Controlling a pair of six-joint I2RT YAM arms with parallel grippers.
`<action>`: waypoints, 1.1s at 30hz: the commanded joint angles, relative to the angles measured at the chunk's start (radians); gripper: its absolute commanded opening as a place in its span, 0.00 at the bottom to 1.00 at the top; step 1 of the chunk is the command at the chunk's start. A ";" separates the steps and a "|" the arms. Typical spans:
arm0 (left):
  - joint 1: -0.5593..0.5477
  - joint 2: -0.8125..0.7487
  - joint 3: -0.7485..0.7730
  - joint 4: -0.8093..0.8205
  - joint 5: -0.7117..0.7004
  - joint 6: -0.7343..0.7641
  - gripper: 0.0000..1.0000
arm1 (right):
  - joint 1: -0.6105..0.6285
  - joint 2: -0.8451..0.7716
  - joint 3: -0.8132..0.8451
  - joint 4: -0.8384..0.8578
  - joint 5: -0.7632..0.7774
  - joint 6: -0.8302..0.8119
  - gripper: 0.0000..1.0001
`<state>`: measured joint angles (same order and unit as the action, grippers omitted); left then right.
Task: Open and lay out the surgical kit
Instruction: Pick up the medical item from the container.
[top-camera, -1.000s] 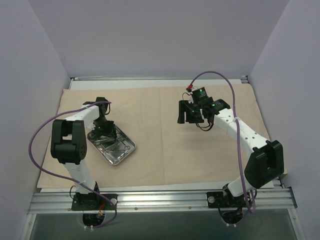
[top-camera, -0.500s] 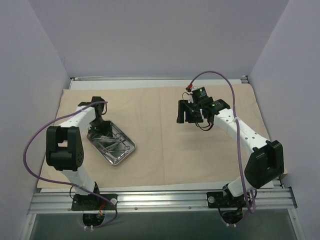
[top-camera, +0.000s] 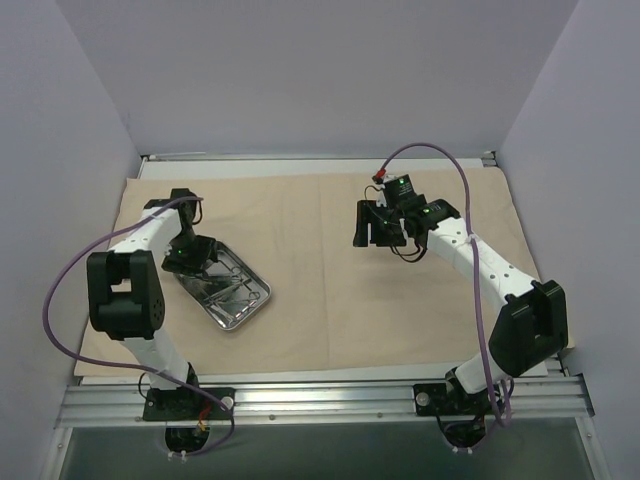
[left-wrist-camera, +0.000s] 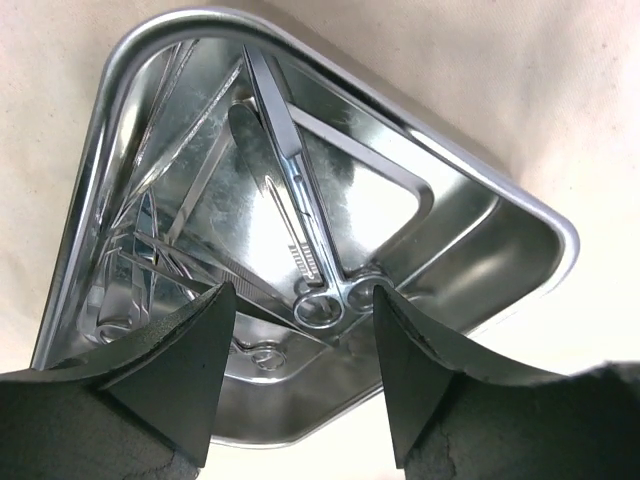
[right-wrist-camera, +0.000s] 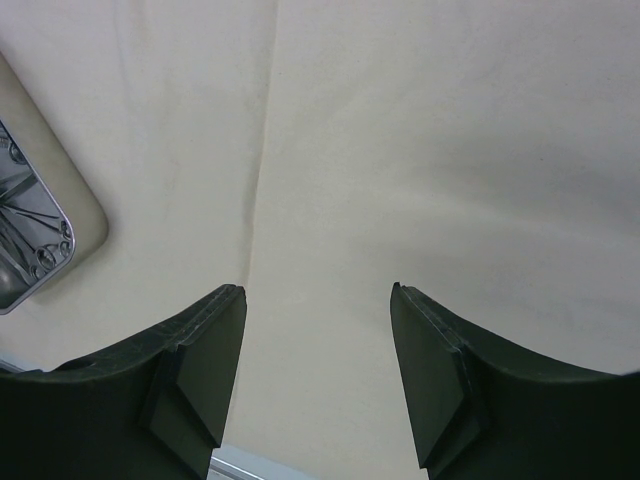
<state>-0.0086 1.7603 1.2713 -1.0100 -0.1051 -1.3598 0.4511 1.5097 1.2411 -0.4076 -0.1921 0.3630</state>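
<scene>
**Sam:** Looking at the near left of the table first, what do we see?

**Mia:** We see the steel tray (top-camera: 250, 305) lying on the cloth wrap (top-camera: 330, 300), which is spread out flat. The instruments (top-camera: 225, 288) are all in the tray, piled over each other.

**Sam:** Where is our left gripper (left-wrist-camera: 300, 292)?

**Mia:** It hangs over the far left end of the tray. Its jaws stand apart and hold nothing.

**Sam:** Which tool is closest to it?

**Mia:** The ring-handled forceps (left-wrist-camera: 290, 170). From the left wrist, the rings sit right between our two fingers (left-wrist-camera: 190, 370), but lower down on the tray floor. Nothing touches them yet. The long body runs straight away from the jaws, toward the other end of the tray.

**Sam:** So what does the next move need?

**Mia:** We think we must go down and pinch at the rings, squeezing across the long body. Other tools lie just beside and under it, so we could grab two by mistake.

**Sam:** And our right gripper (right-wrist-camera: 315, 290)?

**Mia:** It is farther off and to the right, well apart from the tray, above bare cloth. Its jaws are apart too, and empty. Our left arm is much nearer, so this pick looks like its job.

**Sam:** And at the far side?

**Mia:** Only more flat cloth.
</scene>
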 joint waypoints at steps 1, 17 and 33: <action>0.013 0.036 0.017 0.001 -0.019 -0.015 0.66 | -0.003 -0.043 -0.006 0.003 0.000 0.005 0.60; 0.019 0.186 0.074 -0.002 -0.058 -0.021 0.33 | -0.005 -0.020 0.009 -0.002 0.003 -0.010 0.59; 0.019 0.050 0.046 -0.021 -0.008 0.033 0.02 | -0.003 -0.019 0.023 0.000 -0.004 -0.013 0.59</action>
<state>0.0128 1.8854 1.3060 -1.0046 -0.1154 -1.3373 0.4511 1.5097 1.2411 -0.4076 -0.1921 0.3588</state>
